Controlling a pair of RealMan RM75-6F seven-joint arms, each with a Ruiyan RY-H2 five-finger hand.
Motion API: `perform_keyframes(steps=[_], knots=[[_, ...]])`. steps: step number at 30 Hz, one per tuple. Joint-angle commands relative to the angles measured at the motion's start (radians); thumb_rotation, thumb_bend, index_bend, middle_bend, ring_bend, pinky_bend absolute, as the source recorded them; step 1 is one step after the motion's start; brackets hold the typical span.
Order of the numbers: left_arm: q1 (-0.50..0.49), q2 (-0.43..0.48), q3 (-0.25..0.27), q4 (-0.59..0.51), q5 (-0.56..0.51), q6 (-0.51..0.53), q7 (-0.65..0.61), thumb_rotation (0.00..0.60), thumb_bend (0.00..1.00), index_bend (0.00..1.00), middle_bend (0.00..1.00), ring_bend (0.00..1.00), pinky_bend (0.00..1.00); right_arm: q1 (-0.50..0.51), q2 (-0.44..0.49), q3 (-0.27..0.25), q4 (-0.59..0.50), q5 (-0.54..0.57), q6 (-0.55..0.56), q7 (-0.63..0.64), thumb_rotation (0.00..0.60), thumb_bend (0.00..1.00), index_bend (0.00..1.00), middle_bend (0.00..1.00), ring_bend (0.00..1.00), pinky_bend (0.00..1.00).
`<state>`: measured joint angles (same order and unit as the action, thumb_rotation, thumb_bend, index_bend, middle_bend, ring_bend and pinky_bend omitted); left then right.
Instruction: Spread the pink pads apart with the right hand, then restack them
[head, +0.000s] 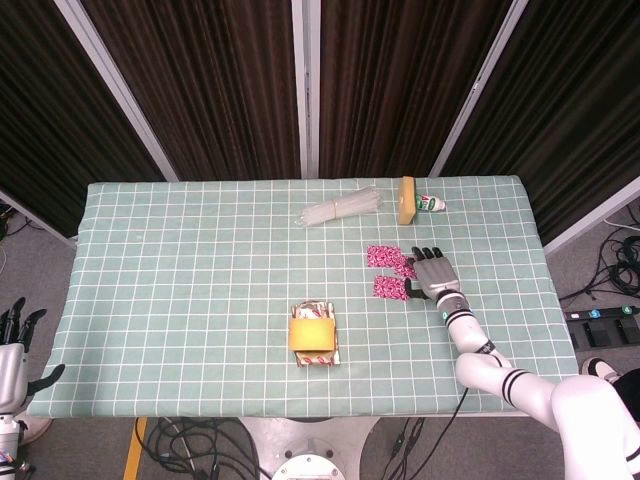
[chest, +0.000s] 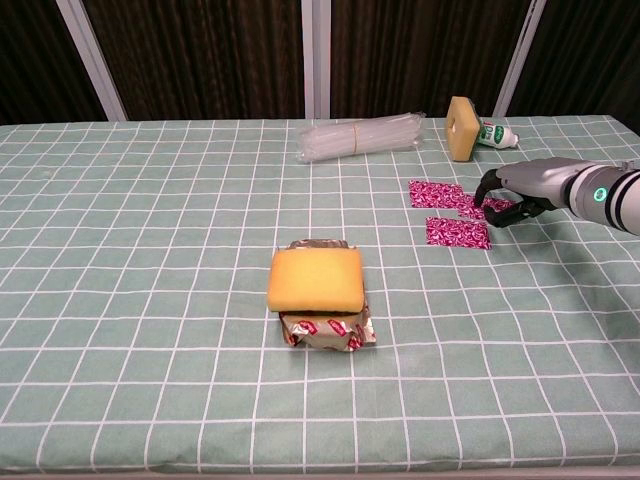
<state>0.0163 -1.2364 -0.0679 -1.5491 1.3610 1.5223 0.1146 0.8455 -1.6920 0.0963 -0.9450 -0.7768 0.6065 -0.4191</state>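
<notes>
Far out at the left edge of the head view, our left hand (head: 10, 350) is held above table level, fingers apart and holding nothing. On the green checked tablecloth (chest: 150, 250), near the middle, a yellow sponge (chest: 315, 278) sits on top of a foil-wrapped packet (chest: 325, 328). Toward the back lie a clear plastic bundle (chest: 360, 137), then a second sponge standing on edge (chest: 461, 115) with a small tube (chest: 493, 134) just beside it.

The pink pads (chest: 437, 194) come next, right of centre: one lies farther back, another (chest: 457, 232) nearer us, and a third (chest: 495, 208) peeks out under the fingertips. They are fanned apart, the back two overlapping slightly, so we judge the spreading largely done.

Our right hand (chest: 515, 190) rests with curled fingers pressing on that rightmost pad; we cannot tell whether it pinches it or merely presses down.

We judge these pads thin, light and floppy, likely slick in their wrappers. They will slide easily but resist lifting off the cloth, so we would drag each by its flat face, or pinch a free edge, when restacking.
</notes>
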Motion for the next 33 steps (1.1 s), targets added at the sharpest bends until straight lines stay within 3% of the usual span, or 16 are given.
perform_keyframes(steps=[1, 8, 15, 18, 23, 26, 30, 33], knots=[[-0.001, 0.000, 0.000, 0.000, 0.001, -0.001, 0.000, 0.600, 0.20, 0.22, 0.09, 0.09, 0.13, -0.013, 0.017, -0.009, -0.010, 0.010, 0.007, -0.009, 0.213, 0.57, 0.23, 0.01, 0.00, 0.00], [-0.003, 0.000, -0.002, 0.001, 0.003, -0.001, -0.001, 0.600, 0.20, 0.22, 0.09, 0.09, 0.13, -0.038, 0.064, -0.020, -0.047, 0.026, 0.027, -0.022, 0.216, 0.58, 0.23, 0.01, 0.00, 0.00], [-0.004, 0.000, -0.003, -0.001, 0.006, 0.002, 0.000, 0.600, 0.20, 0.22, 0.09, 0.09, 0.13, -0.052, 0.129, 0.017, -0.149, -0.009, 0.078, 0.025, 0.219, 0.56, 0.23, 0.01, 0.00, 0.00], [-0.003, 0.001, -0.003, -0.003, 0.007, 0.004, 0.000, 0.600, 0.20, 0.22, 0.09, 0.09, 0.13, -0.059, 0.161, 0.036, -0.202, -0.030, 0.088, 0.062, 0.219, 0.47, 0.23, 0.01, 0.00, 0.00], [0.001, 0.003, -0.002, -0.007, 0.009, 0.010, 0.000, 0.600, 0.20, 0.22, 0.09, 0.09, 0.13, -0.037, 0.177, 0.057, -0.219, -0.039, 0.070, 0.077, 0.230, 0.20, 0.24, 0.02, 0.00, 0.00], [0.005, 0.005, 0.000, -0.010, 0.009, 0.015, -0.001, 0.600, 0.20, 0.22, 0.09, 0.09, 0.13, -0.014, 0.162, 0.063, -0.195, -0.038, 0.066, 0.062, 0.322, 0.15, 0.24, 0.03, 0.00, 0.00], [0.011, 0.006, 0.002, -0.013, 0.009, 0.021, -0.001, 0.600, 0.20, 0.22, 0.09, 0.09, 0.13, 0.018, 0.120, 0.068, -0.145, -0.030, 0.075, 0.027, 0.520, 0.14, 0.25, 0.04, 0.00, 0.00], [0.014, 0.006, 0.004, -0.013, 0.010, 0.023, -0.001, 0.600, 0.20, 0.22, 0.09, 0.09, 0.13, 0.044, 0.082, 0.075, -0.097, -0.002, 0.063, 0.000, 0.568, 0.14, 0.27, 0.04, 0.00, 0.00]])
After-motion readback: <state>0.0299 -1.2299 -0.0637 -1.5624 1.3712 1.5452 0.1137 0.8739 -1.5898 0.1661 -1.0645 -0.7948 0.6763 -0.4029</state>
